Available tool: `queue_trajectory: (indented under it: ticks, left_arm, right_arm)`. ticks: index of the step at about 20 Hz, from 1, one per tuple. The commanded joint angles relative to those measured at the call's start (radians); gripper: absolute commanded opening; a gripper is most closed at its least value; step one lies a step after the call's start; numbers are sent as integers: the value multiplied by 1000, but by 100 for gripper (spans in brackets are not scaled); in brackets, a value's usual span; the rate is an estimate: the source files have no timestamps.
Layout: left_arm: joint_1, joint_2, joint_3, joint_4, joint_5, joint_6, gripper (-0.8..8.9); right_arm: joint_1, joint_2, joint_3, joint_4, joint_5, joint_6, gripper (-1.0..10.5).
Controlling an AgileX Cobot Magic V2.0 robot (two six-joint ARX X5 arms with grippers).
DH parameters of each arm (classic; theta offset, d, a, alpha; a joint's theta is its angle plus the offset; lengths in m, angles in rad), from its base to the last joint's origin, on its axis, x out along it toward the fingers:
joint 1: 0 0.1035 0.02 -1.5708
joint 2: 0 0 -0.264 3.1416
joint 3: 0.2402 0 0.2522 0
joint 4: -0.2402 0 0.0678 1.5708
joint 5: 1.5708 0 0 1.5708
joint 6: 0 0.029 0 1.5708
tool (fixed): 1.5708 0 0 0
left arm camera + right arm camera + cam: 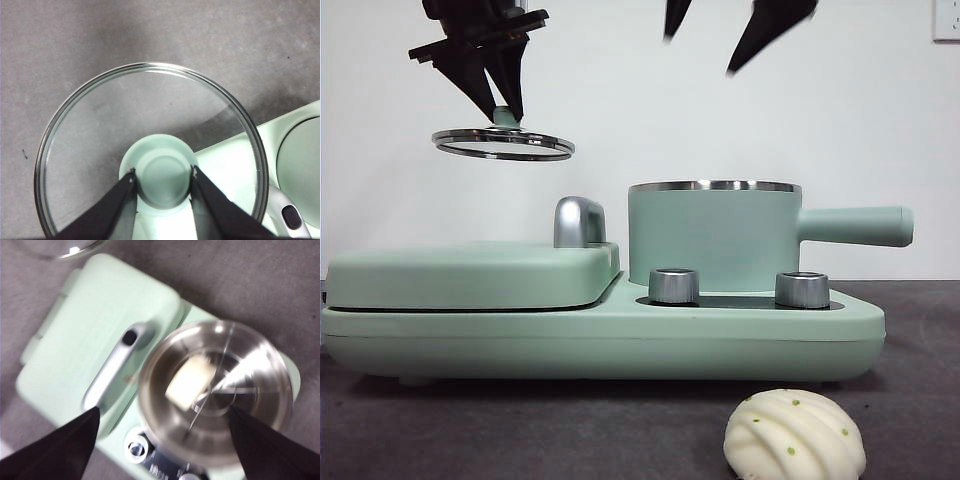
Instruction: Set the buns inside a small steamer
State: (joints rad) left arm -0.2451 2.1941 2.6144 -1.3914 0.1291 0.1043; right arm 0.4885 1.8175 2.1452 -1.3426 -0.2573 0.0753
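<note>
Black jaws of left gripper [163, 176] pinch the knob of the glass lid [503, 144], held up beside the pot [713, 237], over the griddle [470, 272]. Right gripper [162, 427] spread wide above pot; smooth bun [191, 381] already inside. Ridged bun [795, 436] on table in front of pot. Next: drop right gripper straight on ridged bun, squeeze gently. Right wrist view blurred; ridged bun partly cut off in front view.

No writing, brand or number can be read anywhere; the only hint of print is some blurred white marking on the dark control strip [160, 465] of the mint-green cooker base [620, 345], too smeared to make out.
</note>
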Motion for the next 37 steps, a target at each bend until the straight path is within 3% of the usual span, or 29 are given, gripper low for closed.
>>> queue_trajectory:
  ticks: [1,8,14,18,28,35,37]
  left_arm:
    - [-1,-6,44,15,2,-11,50]
    - [-1,-6,44,13,2,-38,50]
    - [-1,-6,44,5,2,-42,50]
    - [-4,-6,44,5,2,-46,50]
    - [-4,-6,44,7,2,-45,50]
    - [-4,-6,44,8,2,-45,50]
    - [-4,-6,44,8,2,-45,51]
  right_arm:
    - [24,-126,-137,-81,3,8,412]
    - [167,-479,-630,-71,13,34,412]
    - [362,-659,-1045,261,106,265,412]
    - [427,-629,-1210,434,150,307,412]
    - [433,-447,-1276,625,154,306,412]
    - [433,-303,-1276,640,153,305,407]
    - [433,-291,-1276,639,153,305,267]
